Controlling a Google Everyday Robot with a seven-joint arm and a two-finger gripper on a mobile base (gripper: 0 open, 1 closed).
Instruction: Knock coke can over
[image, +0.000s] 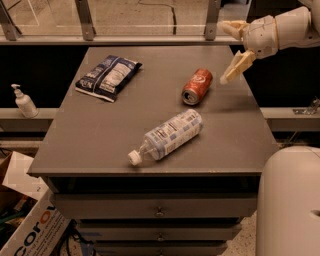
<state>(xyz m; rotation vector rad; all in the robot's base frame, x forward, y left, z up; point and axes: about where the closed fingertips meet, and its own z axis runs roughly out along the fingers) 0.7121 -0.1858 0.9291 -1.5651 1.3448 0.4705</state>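
Note:
The red coke can (196, 86) lies on its side on the dark table (125, 130), right of centre, its silver top facing the front. My gripper (230, 50) is raised above the table's right rear part, up and to the right of the can and apart from it. Its two cream fingers are spread open, one pointing left (227, 25), one pointing down-left (236, 68), with nothing between them.
A clear plastic bottle (167, 136) with a blue-white label lies on its side in front of the can. A dark blue snack bag (109, 76) lies at the back left. A pump bottle (23, 101) stands on a ledge at the left. My white base (290, 200) is at the lower right.

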